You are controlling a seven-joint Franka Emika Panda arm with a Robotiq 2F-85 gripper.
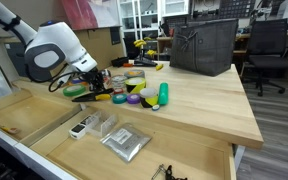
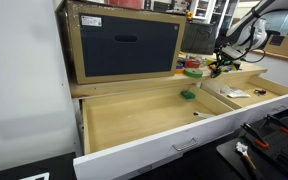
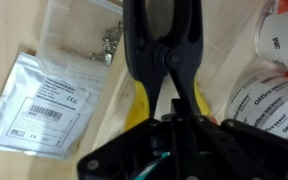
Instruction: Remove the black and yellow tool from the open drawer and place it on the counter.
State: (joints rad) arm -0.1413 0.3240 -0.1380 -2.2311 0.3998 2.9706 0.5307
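The black and yellow tool (image 3: 160, 50), a spring clamp with black handles and yellow trim, fills the wrist view and lies on the counter, not held by my gripper (image 3: 170, 118). In an exterior view the tool (image 1: 77, 93) lies near the counter's edge, beside the open drawer (image 1: 39, 118). In an exterior view my gripper (image 2: 225, 60) and the tool (image 2: 215, 68) are small at the back right, at the counter. The fingertips show in front of the tool.
Tape rolls (image 1: 134, 84) and a green object (image 1: 164, 95) crowd the wooden counter (image 1: 199, 105) beside my gripper. A black bin (image 1: 204, 45) stands behind. Plastic bags (image 1: 124, 141) and a small white item (image 1: 79, 128) lie in the drawer. Tape rolls (image 3: 274, 100) lie beside the tool.
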